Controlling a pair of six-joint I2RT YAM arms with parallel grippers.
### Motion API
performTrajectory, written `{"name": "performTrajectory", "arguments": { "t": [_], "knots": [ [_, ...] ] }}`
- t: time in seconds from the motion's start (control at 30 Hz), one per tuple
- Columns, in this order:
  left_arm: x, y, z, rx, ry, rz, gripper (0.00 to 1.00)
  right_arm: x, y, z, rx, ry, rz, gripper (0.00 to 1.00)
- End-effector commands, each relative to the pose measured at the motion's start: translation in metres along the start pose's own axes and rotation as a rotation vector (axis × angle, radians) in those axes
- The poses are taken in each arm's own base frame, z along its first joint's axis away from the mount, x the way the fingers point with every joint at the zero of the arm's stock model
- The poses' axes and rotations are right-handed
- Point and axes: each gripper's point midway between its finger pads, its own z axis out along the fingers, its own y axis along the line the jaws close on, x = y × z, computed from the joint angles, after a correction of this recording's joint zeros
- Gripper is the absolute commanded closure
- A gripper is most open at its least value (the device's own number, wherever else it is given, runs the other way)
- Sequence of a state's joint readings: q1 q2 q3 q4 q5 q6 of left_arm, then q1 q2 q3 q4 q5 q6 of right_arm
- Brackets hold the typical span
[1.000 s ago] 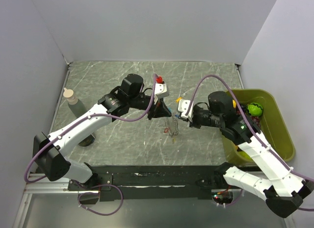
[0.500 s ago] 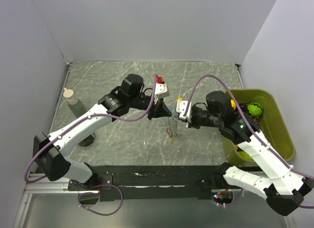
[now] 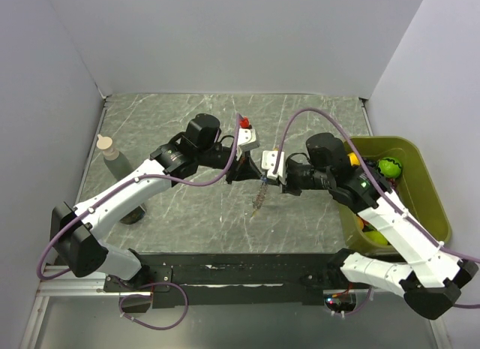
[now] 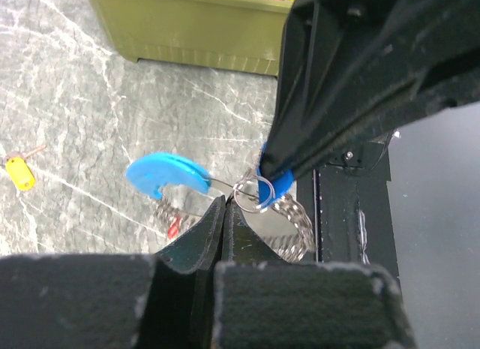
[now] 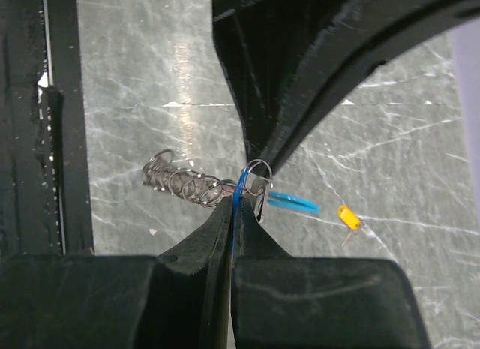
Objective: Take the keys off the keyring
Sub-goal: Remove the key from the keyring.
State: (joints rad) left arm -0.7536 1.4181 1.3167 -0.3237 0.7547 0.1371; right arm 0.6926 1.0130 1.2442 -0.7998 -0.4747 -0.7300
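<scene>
Grey marbled table point(image 3: 315, 124) with pale veins, boxed by plain pale walls point(image 3: 225, 41). Olive bin point(image 3: 431, 206) at right edge, bottle point(image 3: 112, 157) at left. Arms meet above table centre. Left gripper point(image 4: 225, 214) clamped on keyring point(image 5: 184, 184), links dangling. Right gripper point(image 5: 234, 206) pinched tight on blue key point(image 4: 274, 188) at ring. Light-blue strip point(image 4: 165, 174) juts beside it, and yellow key point(image 5: 346, 216) lies loose on table.

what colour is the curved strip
Curved strip: bright blue, clearest in left wrist view.
</scene>
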Motion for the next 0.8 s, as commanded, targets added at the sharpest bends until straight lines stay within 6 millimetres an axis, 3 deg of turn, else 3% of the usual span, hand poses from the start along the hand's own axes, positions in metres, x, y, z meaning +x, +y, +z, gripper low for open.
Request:
{"name": "performTrajectory", "arguments": {
  "t": [0.0,0.37,0.67,0.77],
  "knots": [
    [-0.012,0.013,-0.003,-0.066,-0.024,0.037,0.99,-0.035,0.013,-0.003,-0.079,-0.116,-0.022,1.0],
    [-0.012,0.012,-0.003,-0.058,-0.023,0.034,0.99,-0.054,0.005,-0.004,-0.073,-0.153,0.033,1.0],
    [-0.014,0.014,-0.005,-0.074,-0.025,0.037,0.82,-0.064,0.001,-0.008,-0.089,-0.213,0.138,1.0],
    [-0.015,0.013,-0.006,-0.077,-0.025,0.043,0.76,-0.057,0.001,-0.01,-0.076,-0.201,0.118,1.0]
  ]
}}
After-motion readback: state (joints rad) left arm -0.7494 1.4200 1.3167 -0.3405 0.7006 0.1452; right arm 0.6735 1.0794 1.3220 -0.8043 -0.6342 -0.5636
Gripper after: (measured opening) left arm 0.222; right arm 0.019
